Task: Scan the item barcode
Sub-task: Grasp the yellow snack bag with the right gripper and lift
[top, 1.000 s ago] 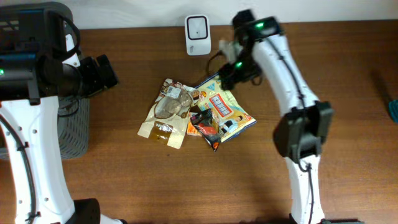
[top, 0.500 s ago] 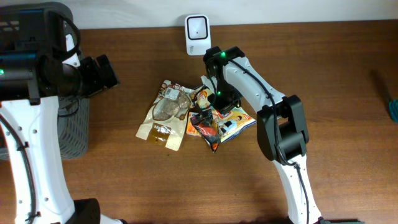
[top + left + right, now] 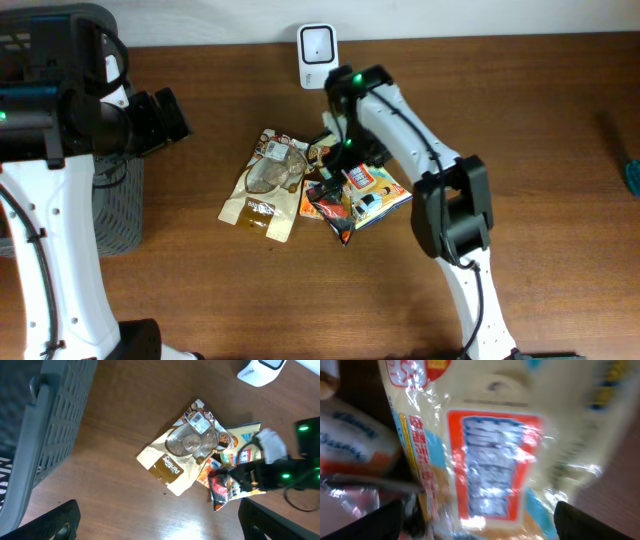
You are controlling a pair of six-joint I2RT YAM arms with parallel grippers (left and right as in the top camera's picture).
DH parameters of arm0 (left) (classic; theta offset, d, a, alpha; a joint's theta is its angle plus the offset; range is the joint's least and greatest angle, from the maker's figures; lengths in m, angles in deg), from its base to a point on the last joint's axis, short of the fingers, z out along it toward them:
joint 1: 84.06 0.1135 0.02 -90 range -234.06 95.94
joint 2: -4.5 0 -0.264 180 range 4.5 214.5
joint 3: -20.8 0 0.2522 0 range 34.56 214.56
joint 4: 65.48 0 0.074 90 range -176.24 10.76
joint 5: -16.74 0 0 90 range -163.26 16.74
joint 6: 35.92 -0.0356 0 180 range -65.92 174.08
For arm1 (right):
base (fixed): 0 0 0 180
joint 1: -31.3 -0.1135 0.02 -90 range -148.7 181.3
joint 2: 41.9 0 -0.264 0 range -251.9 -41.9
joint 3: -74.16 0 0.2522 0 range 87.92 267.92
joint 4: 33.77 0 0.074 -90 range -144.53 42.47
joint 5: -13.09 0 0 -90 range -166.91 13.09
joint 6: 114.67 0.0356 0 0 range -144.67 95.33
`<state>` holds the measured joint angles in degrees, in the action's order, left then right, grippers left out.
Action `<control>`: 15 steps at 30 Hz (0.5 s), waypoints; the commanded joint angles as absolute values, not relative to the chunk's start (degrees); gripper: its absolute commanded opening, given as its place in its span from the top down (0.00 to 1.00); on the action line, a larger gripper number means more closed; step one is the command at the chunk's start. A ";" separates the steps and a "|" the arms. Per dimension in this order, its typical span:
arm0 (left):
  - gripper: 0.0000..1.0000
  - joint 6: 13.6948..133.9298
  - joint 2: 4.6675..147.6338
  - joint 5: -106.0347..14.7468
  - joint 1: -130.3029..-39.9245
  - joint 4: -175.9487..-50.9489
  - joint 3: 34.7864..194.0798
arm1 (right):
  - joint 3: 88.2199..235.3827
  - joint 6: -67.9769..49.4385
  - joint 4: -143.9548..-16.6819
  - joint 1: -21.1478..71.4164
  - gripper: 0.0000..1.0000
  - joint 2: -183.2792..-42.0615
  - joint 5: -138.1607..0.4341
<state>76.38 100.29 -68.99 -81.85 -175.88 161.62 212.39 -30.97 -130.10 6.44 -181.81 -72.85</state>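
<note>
Several snack packets lie in a heap mid-table: a brown pouch with a white sticker, a yellow and blue packet and a red and black packet. The white scanner stands at the far edge. My right gripper hangs open just above the yellow packet, its fingers spread to either side of the red-framed label. That view is blurred, and I cannot make out a barcode there. My left gripper is open and holds nothing, high at the left.
A grey mesh basket stands at the table's left edge, under the left arm. The right arm's forearm crosses above the right side of the heap. Bare wood lies in front of the heap and to its right.
The right arm swung from beside the scanner down and left over the heap. Its gripper now sits low over the yellow packet. The left arm has not moved.
</note>
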 commanded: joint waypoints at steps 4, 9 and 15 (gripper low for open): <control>0.01 76.95 100.05 -69.21 -82.04 -175.95 161.71 | 200.48 -30.14 -122.40 6.13 0.04 -181.88 -75.54; 0.01 76.95 100.05 -69.21 -82.04 -175.95 161.71 | 200.32 -24.98 -120.24 7.07 0.39 -181.81 -79.06; 0.01 76.95 100.05 -69.21 -82.04 -175.95 161.71 | 209.31 -25.03 -128.57 10.09 0.79 -181.77 -77.05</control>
